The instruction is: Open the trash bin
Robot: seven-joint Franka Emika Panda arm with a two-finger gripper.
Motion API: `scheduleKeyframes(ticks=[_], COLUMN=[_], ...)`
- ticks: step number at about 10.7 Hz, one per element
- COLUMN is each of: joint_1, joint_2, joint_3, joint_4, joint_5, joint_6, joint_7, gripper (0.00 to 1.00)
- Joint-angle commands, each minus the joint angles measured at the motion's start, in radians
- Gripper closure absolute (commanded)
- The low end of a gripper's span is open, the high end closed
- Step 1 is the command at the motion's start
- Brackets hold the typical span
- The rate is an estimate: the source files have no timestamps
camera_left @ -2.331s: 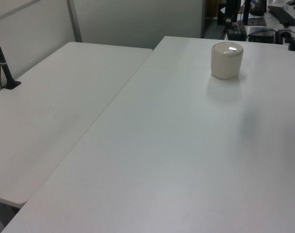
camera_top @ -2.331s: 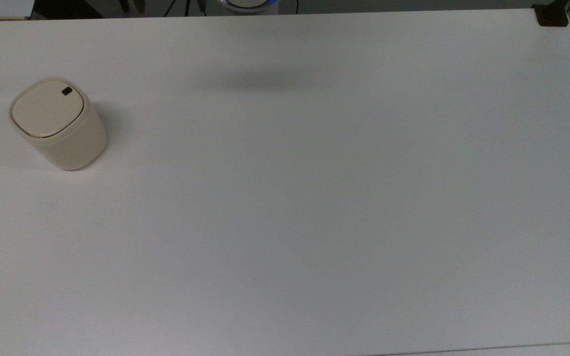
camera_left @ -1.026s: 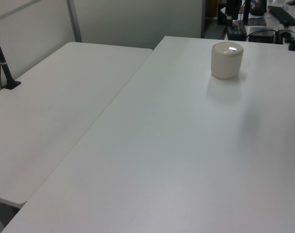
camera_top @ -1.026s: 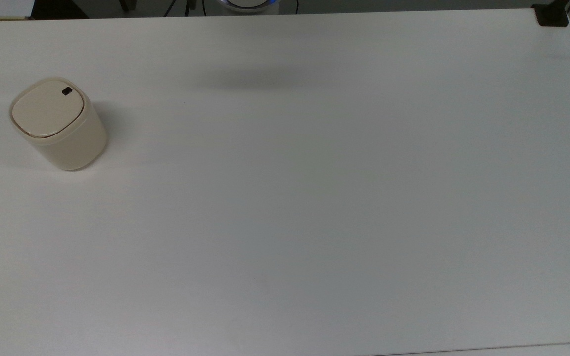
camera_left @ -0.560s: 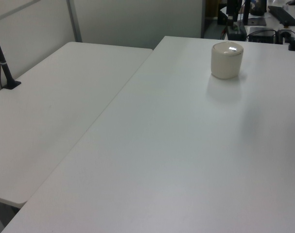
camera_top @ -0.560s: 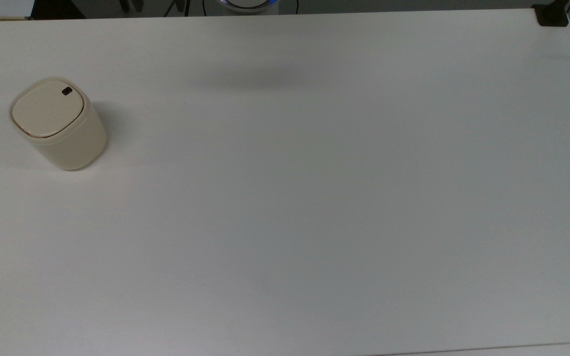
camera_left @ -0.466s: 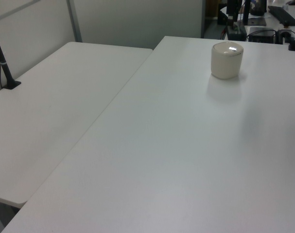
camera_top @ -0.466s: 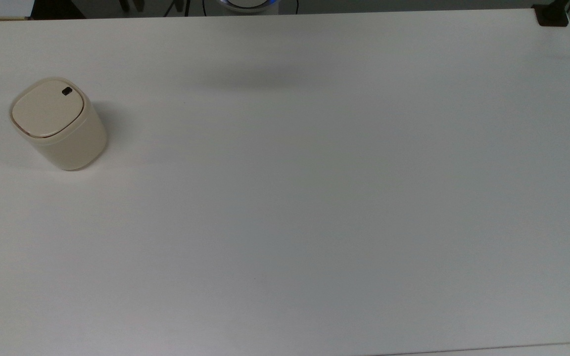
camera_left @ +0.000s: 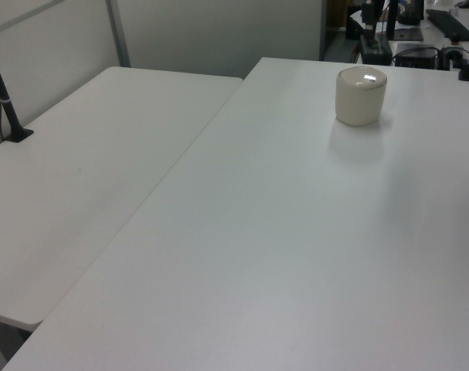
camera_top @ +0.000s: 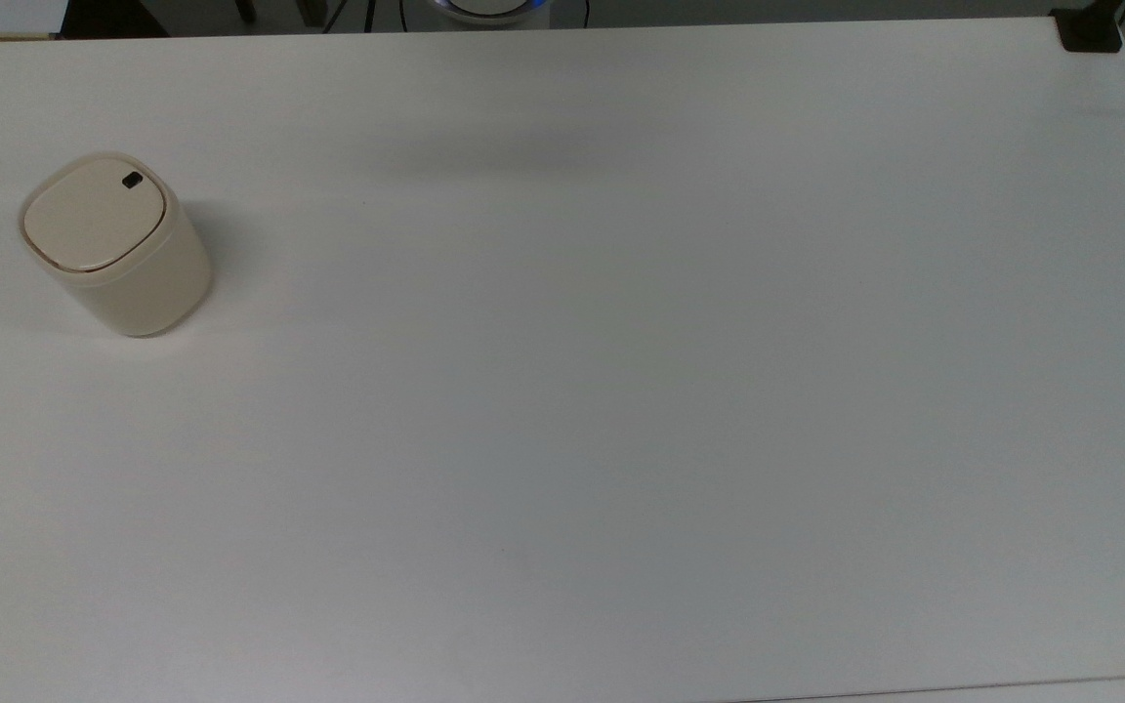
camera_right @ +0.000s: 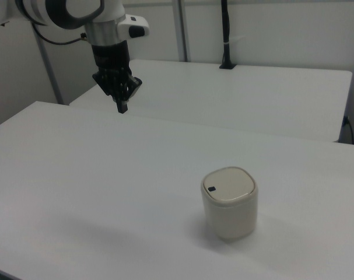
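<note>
- One bin (camera_top: 115,244) on the white counter (camera_top: 621,391), at about 9 o'clock in the top view, near the top view's left edge; upright.
- Lid (camera_top: 94,214) flat and closed, dark button (camera_top: 132,180) at its 1 o'clock corner in the top view.
- Right view: bin (camera_right: 230,202) stands at about 4 o'clock; arm hangs well apart at 11 o'clock, clear above the counter.
- Jaws (camera_right: 122,107) pointing down, look clenched together, grasping nothing.
</note>
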Motion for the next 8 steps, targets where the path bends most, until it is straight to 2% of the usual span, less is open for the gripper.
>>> scheduleKeyframes(ticks=[1, 3, 5, 6, 7, 8], joint_1=[0.012, 0.010, 0.012, 0.015, 0.012, 0.015], joint_2=[-0.009, -0.009, -0.007, -0.003, 0.005, 0.025], joint_3=[-0.019, -0.023, -0.033, -0.033, -0.046, -0.095], joint_4=[-0.002, 0.001, 0.022, 0.022, 0.022, 0.022], joint_5=[-0.017, -0.018, -0.028, -0.057, -0.067, -0.068], joint_6=[-0.010, -0.013, -0.031, -0.031, -0.024, -0.007], joint_7=[0.015, 0.039, 0.165, 0.193, 0.210, 0.210], gripper=[0.98, 1.00, 1.00, 1.00, 1.00, 1.00])
